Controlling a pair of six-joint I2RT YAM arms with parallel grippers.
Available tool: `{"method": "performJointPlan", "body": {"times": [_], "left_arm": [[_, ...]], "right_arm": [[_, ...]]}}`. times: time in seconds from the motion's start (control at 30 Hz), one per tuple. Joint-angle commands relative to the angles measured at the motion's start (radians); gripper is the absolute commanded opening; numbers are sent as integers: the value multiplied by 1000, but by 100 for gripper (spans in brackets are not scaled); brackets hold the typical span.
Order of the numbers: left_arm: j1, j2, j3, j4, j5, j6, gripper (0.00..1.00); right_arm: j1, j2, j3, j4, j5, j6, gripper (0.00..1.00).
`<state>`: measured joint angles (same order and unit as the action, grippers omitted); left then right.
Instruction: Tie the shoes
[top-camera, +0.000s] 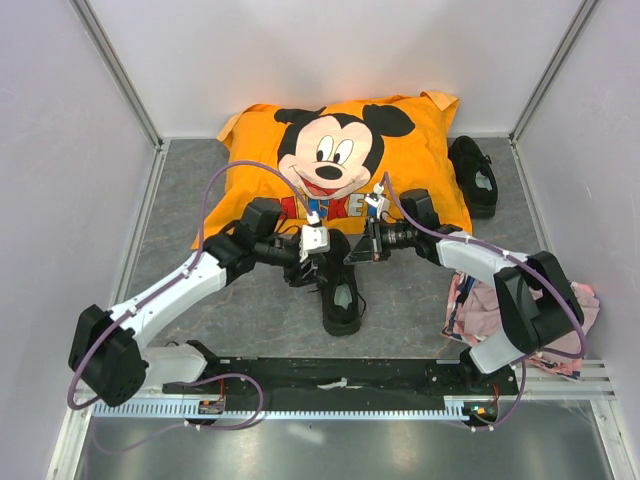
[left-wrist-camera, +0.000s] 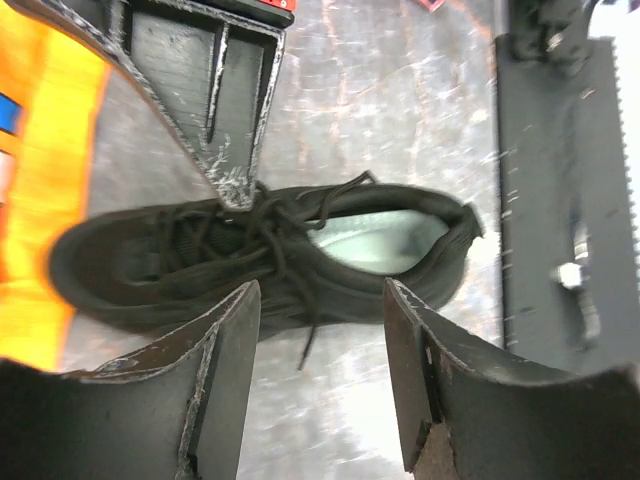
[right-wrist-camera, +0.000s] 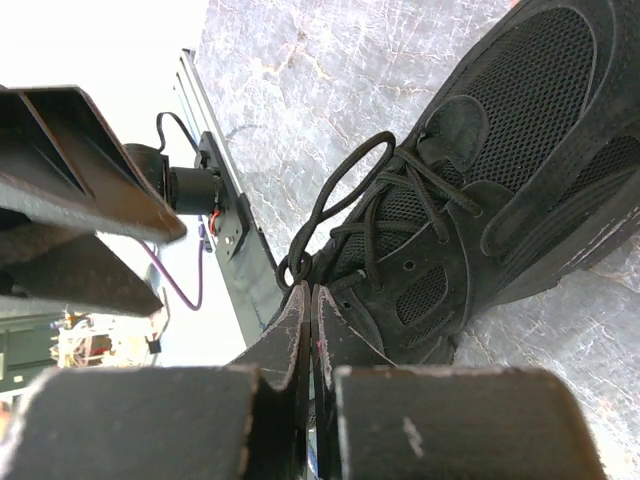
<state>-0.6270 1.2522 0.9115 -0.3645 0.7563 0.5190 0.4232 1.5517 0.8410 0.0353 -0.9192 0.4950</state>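
Observation:
One of the shoes (top-camera: 341, 290), a black sneaker with a pale insole, lies on the table between both grippers. My right gripper (right-wrist-camera: 309, 290) is shut, its tips pinching a loop of black lace (right-wrist-camera: 335, 195) at the shoe's (right-wrist-camera: 500, 180) tongue. In the left wrist view its fingers (left-wrist-camera: 225, 110) meet the tangled laces (left-wrist-camera: 262, 222). My left gripper (left-wrist-camera: 322, 300) stands open just beside the shoe (left-wrist-camera: 140, 265), nothing between its fingers; a loose lace end (left-wrist-camera: 308, 345) dangles there. The other shoe (top-camera: 473, 175) sits at the back right.
An orange Mickey Mouse pillow (top-camera: 340, 150) lies just behind the near shoe. A pink cloth (top-camera: 480, 305) is bunched by the right arm's base. The black base rail (top-camera: 340, 375) runs along the near edge. White walls close in the sides and back.

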Motion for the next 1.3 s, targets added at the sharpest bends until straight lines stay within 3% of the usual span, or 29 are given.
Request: {"method": "performJointPlan", "body": {"times": [0.0, 0.57, 1.27], "left_arm": [[16, -30, -42, 16, -83, 248, 60], [15, 130, 30, 47, -74, 824, 66], [-33, 262, 162, -80, -32, 1004, 61]], "right_arm": [[0, -45, 23, -2, 10, -53, 0], [0, -71, 32, -58, 17, -113, 0], [-37, -91, 30, -150, 8, -200, 0]]}}
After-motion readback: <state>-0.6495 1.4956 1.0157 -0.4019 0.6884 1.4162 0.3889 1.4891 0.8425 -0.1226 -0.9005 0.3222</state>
